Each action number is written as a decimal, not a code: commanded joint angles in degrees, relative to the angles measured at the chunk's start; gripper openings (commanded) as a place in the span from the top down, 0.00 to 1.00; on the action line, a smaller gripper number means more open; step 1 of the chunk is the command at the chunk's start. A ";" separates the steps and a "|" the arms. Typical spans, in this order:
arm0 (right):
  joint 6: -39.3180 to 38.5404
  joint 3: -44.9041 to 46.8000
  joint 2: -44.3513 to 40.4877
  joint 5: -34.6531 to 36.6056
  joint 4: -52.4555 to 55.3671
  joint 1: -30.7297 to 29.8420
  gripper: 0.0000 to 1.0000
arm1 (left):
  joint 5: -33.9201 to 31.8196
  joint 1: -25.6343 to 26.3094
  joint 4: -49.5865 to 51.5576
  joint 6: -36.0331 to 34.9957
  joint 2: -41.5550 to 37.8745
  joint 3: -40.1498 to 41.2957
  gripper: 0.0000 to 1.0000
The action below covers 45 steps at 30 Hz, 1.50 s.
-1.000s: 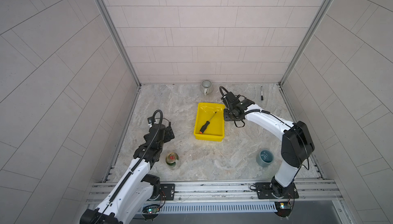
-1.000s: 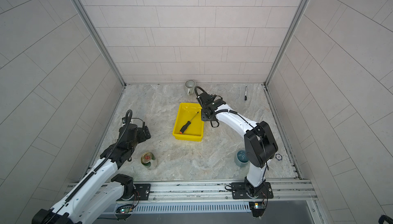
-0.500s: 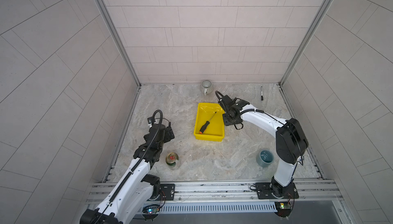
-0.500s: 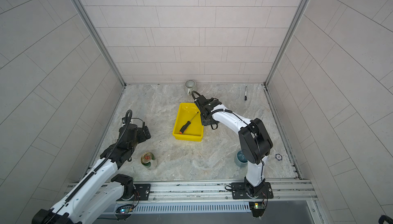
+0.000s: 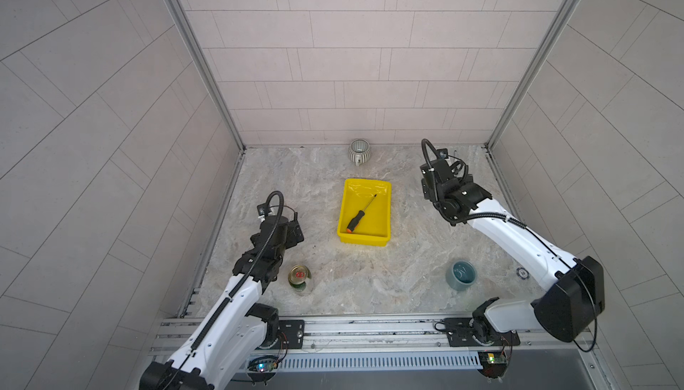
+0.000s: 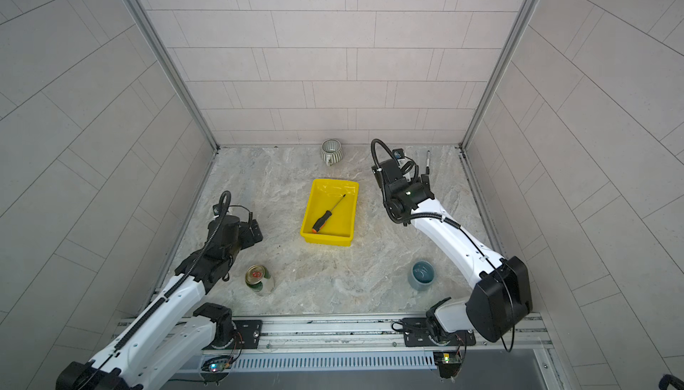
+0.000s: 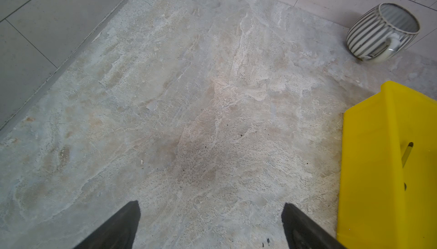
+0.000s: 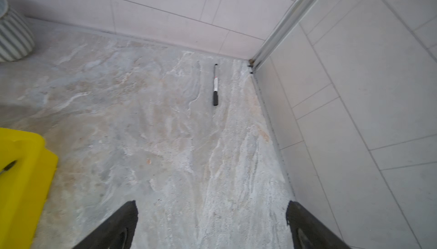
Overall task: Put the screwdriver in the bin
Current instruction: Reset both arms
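Swinging clear of the bin [image 5: 362,241] is what my right arm [image 5: 499,227] has just done: in both top views it now stands well off to the bin's right, toward the back corner, where a second ago it hung at the bin's right rim. The screwdriver [image 5: 361,211] lies slantwise on the bin's floor, orange butt toward the near wall and tip toward the far right corner. Nothing touches it. From my right wrist, my right gripper [image 8: 211,204] shows its jaws spread wide over bare stone floor [image 8: 189,153], holding nothing; the marker pen [image 8: 215,84] lies ahead and the bin's corner sits at the edge. From my left wrist, my left gripper [image 7: 210,205] is likewise parted and empty, near the bin's side wall.
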<state>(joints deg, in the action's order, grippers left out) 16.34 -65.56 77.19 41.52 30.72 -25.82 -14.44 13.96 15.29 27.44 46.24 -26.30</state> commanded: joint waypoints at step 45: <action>-14.22 47.59 13.08 -20.20 -91.44 20.30 0.00 | -1.85 0.20 0.80 0.51 1.03 0.11 0.00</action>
<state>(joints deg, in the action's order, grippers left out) 1.56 -16.84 90.48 21.37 -59.53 -5.67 -15.31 13.96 15.35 27.57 47.20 -26.30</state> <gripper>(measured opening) 0.997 0.999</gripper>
